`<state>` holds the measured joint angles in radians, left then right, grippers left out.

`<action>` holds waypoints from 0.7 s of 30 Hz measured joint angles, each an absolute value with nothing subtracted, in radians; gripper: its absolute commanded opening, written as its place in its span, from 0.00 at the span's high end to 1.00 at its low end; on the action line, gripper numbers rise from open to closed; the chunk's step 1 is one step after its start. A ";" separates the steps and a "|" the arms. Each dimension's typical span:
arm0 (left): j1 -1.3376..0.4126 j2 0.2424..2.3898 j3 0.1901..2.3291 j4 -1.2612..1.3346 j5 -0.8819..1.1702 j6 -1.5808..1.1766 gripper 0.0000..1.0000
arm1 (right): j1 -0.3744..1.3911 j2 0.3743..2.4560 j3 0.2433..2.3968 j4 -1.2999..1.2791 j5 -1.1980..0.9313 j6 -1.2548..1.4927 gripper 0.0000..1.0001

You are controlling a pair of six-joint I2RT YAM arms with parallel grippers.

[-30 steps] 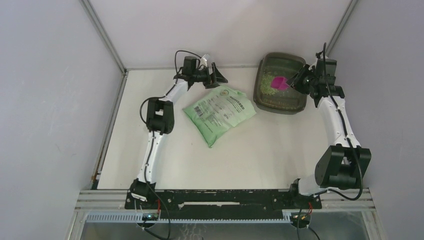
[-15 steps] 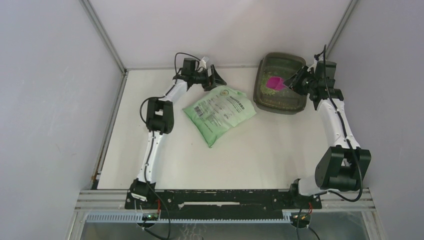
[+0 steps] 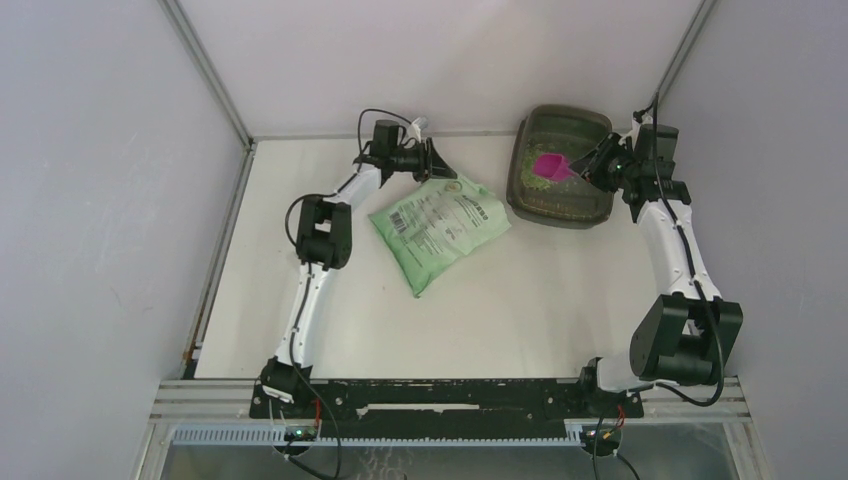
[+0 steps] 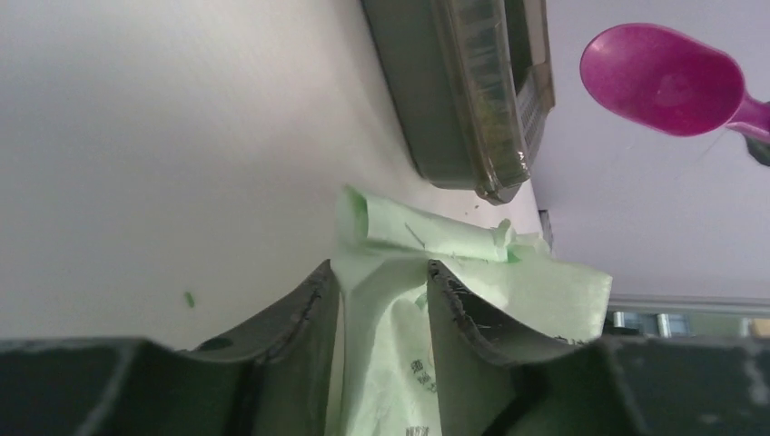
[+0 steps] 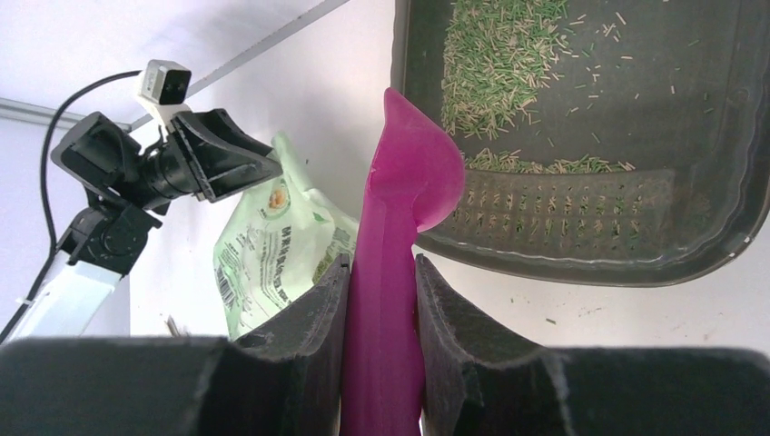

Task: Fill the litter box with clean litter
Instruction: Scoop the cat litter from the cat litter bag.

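Observation:
The dark translucent litter box [image 3: 560, 222] stands at the back right, with pale green-beige clean litter [image 5: 495, 54] strewn thinly over part of its floor. My right gripper [image 5: 381, 263] is shut on the handle of a magenta scoop [image 5: 404, 182], whose bowl hangs over the litter in the box. The light-green bag [image 3: 440, 225] lies flat left of the box. My left gripper [image 4: 381, 272] straddles the bag's crumpled top edge [image 4: 427, 238], jaws half closed with a fold of film between them and a thin gap at one finger.
The litter box [image 4: 454, 100] sits a short way beyond the bag's top corner, and the scoop [image 4: 663, 77] hovers above it. Grey walls close in at the back and on both sides. A few stray granules lie on the white table [image 5: 581, 313].
My left gripper has slid onto the bag's top edge and its jaws have narrowed around it. The right arm kept the scoop over the box.

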<state>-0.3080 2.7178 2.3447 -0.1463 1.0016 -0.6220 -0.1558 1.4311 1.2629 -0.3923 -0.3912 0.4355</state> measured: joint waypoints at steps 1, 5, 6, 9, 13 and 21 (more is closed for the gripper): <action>-0.307 2.718 2.332 -0.134 1.008 -0.629 0.71 | -0.156 1.431 1.262 -0.392 -0.393 0.436 1.00; -0.301 2.718 2.301 -0.101 1.037 -0.664 0.93 | -0.158 1.428 1.261 -0.392 -0.403 0.437 1.00; -0.300 2.718 2.294 -0.083 1.047 -0.676 0.94 | -0.161 1.427 1.259 -0.392 -0.404 0.437 1.00; -0.293 2.704 2.249 -0.035 1.055 -0.691 0.95 | -0.165 1.419 1.256 -0.393 -0.421 0.444 1.00; -0.279 2.622 2.130 -0.009 1.053 -0.698 0.97 | -0.178 1.401 1.255 -0.390 -0.483 0.478 1.00; -0.254 2.328 1.847 0.000 1.034 -0.651 0.99 | -0.174 1.368 1.255 -0.401 -0.680 0.565 1.00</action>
